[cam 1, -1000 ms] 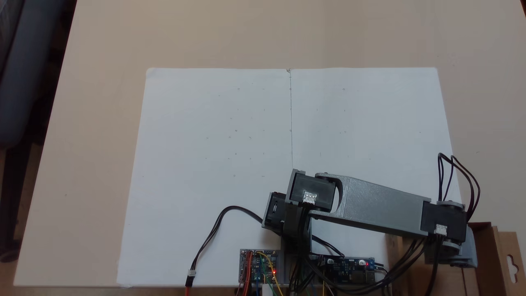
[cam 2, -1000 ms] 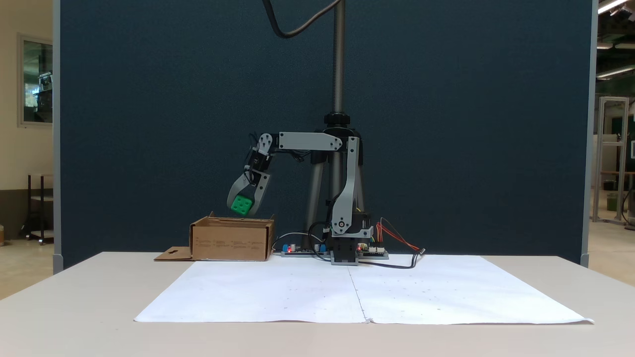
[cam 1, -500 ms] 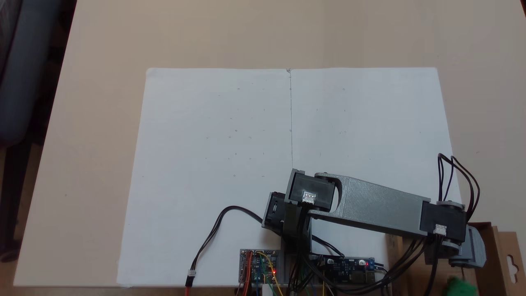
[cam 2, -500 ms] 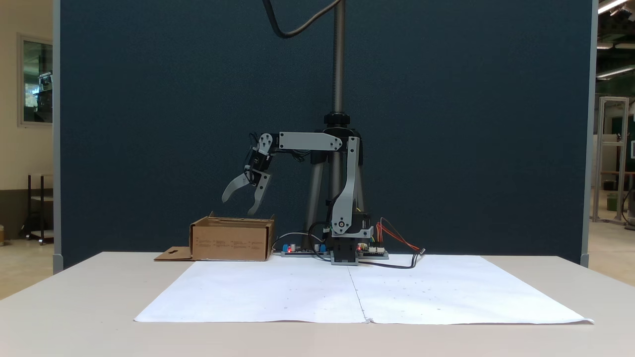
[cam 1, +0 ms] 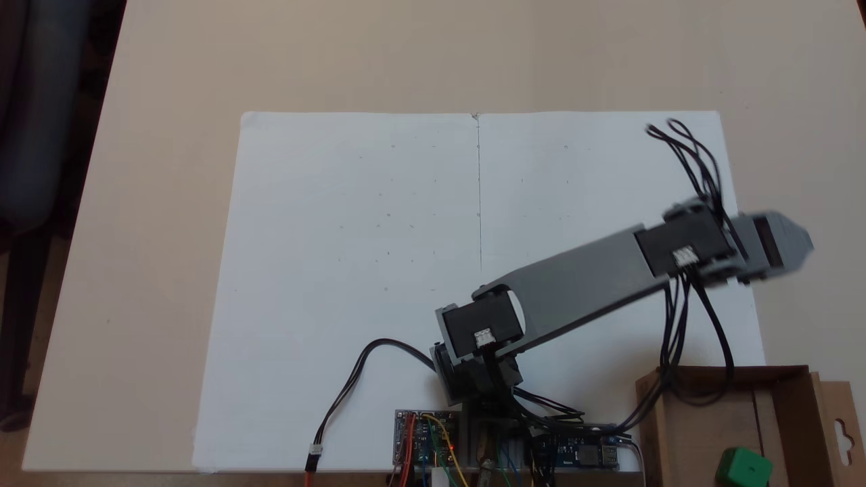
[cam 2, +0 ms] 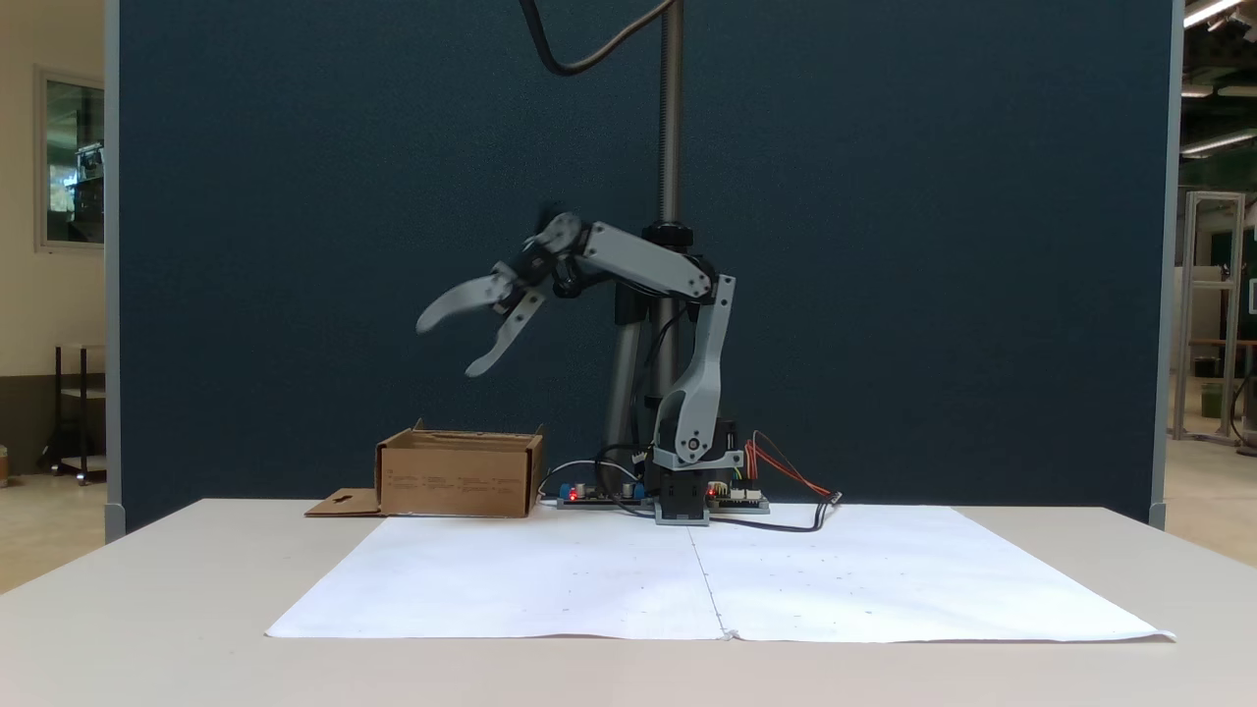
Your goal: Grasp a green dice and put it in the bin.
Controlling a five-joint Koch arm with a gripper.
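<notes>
The green dice point(cam 1: 744, 468) is seen lying inside the bin point(cam 1: 717, 376), on its floor near the bin's wall closest to the lower picture edge. The gripper point(cam 2: 450, 344) is held released, its jaws spread apart with nothing between them, high above the bin and slightly offset from it in the side-on fixed view.

The step in hand is judged to be the withdrawal after release. It is done well when the arm point(cam 1: 582, 287) is lifted clear before being swung, so that the bin's upright flaps are not struck and the dangling cables point(cam 1: 683, 338) are not dragged across the bin's rim. The jaws are best kept apart until the bin is fully cleared.

Compared with one second ago, the dice is no longer clamped just above the bin's opening; it is now inside the bin. The gripper, then closed on the dice, is now opened, raised and swung away from the bin. The bin itself is unmoved.
</notes>
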